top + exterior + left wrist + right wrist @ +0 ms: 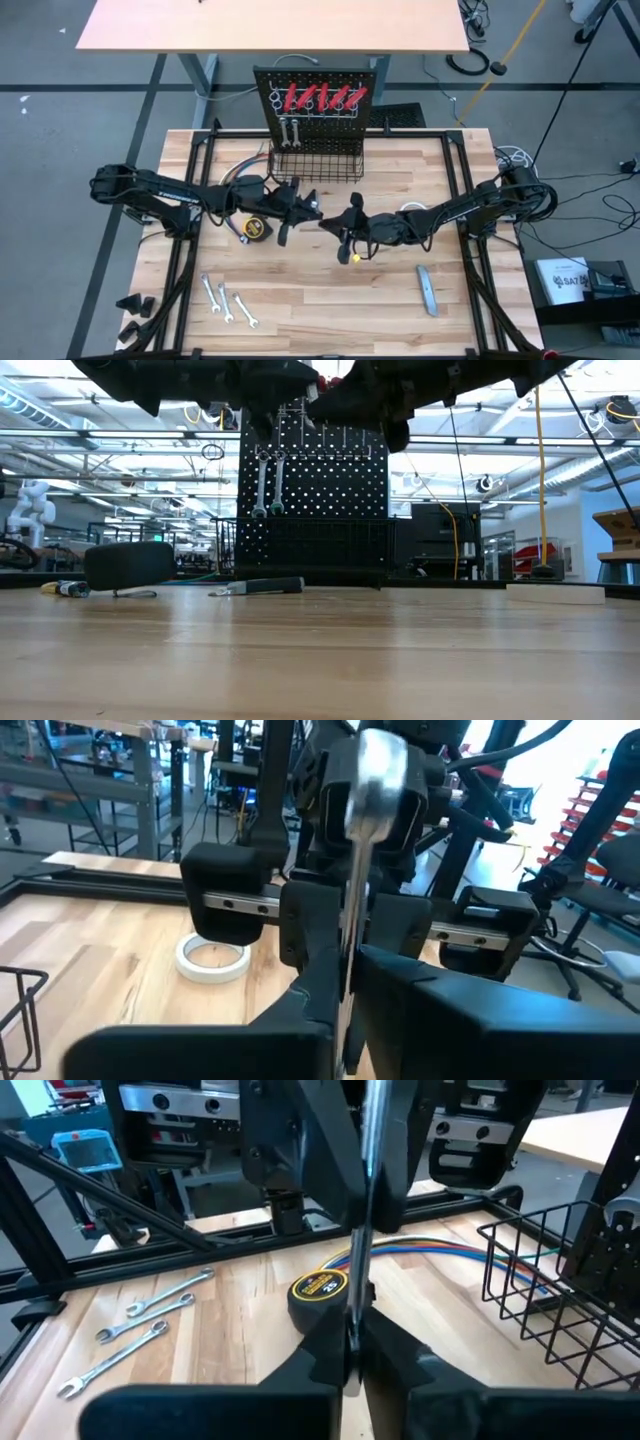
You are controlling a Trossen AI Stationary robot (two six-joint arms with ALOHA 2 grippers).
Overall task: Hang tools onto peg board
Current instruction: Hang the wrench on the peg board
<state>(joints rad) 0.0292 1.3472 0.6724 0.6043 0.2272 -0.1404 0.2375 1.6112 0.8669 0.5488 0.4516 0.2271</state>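
A silver open-end wrench (372, 780) is held above mid-table between both grippers, which face each other. My left gripper (305, 210) reaches in from the left and my right gripper (335, 222) from the right; each is shut on the wrench. The black peg board (320, 100) stands at the far edge, carrying red-handled tools (322, 97) in its ring holders and two hanging wrenches (268, 485). Its wire basket (315, 162) sits at its base. Three more wrenches (227, 302) lie flat near the left front. My left gripper (345, 1020) pinches the wrench's shaft (348, 955) between its two fingers, coming level from the table's left, fingers across the shaft. The wrench stands roughly upright, lifted clear of the table, its head above the fingers. My right gripper (352, 1365) pinches the same shaft (358, 1270) between its two fingers, coming level from the table's right, fingers across it. The shaft rises above the fingers, clear of the table.
A yellow tape measure (257, 228) and coloured wires (240, 178) lie below the left arm. A white tape roll (212, 960) sits under the right arm. A grey bar (427, 290) lies at the right front. Black frame rails (190, 240) run along both table sides.
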